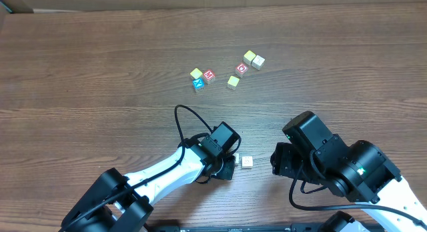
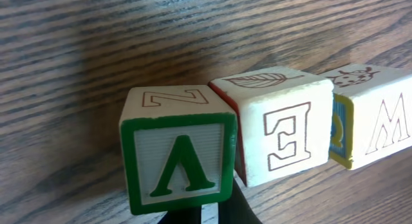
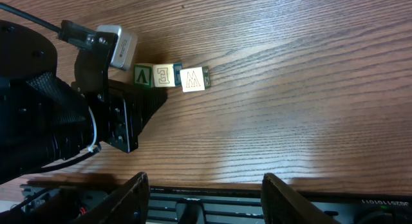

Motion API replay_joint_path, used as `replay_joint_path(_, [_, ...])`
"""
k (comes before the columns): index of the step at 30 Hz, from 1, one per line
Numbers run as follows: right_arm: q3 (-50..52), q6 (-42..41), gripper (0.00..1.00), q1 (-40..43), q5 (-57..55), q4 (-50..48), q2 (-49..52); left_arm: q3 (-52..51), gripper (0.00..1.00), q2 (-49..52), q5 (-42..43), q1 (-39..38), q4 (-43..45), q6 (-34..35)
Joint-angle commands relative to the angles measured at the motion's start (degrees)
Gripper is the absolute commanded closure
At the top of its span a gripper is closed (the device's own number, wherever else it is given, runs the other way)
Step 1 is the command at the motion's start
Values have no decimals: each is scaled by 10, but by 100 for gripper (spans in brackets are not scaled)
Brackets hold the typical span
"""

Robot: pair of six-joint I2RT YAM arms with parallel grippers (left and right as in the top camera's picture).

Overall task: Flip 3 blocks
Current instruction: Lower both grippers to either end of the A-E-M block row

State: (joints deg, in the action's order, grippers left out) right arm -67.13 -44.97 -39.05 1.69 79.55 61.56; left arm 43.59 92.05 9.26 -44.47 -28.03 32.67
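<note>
Left tool [image 1: 229, 167] is sitting closed, tips together and gripping nothing, low over the tabletop [image 1: 80, 72] in the lower centre of the overhead frame. Its dark tip is showing at the bottom edge of the left wrist view, just below the green block [image 2: 179, 161]; contact with that block: cannot tell.

Three blocks are lying in a row just right of this tool. In the left wrist view:
- The green block is showing an inverted V on its green-framed front and a Z outline on top.
- The middle block [image 2: 278, 124] is sitting right beside it, showing a mirrored E and a leaf drawing on top.
- The third block [image 2: 380, 121], at the right edge, is showing a W and a ladybird on top.

Right tool [image 3: 206, 197] is hanging wide, nothing between its fingers, at the bottom of the right wrist view, apart from the row.

Seven other blocks [image 1: 233, 81] are lying scattered in the upper centre of the overhead frame.
</note>
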Motion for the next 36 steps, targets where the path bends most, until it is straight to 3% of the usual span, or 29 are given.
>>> replay_joint_path(1, [-4,0,43,-2,1,-2,-2,-7,96,20,-14,6,-3,-5])
replay_joint_path(10, [-4,0,43,-2,-1,-4,-2,-5,96,-68,-6,-23,-39,-5])
replay_joint_path(15, [-4,2,32,-2,-2,-8,-2,-5,96,-174,-20,-24,-113,-3])
replay_joint_path(17, [-4,17,41,-2,-2,-8,-2,-5,96,-213,-49,-24,-150,3])
replay_joint_path(19, [-4,64,92,-2,-3,-12,-2,-6,92,-242,-92,-20,-189,19])
replay_joint_path(20, [-4,74,96,-2,-3,-17,-2,-6,89,-252,-113,-15,-207,23])
replay_joint_path(26, [12,55,96,-2,-3,-53,13,-6,83,-250,-127,30,-224,20])
replay_joint_path(36, [120,45,96,-2,-5,-151,129,-6,81,-150,-97,84,-123,-37])
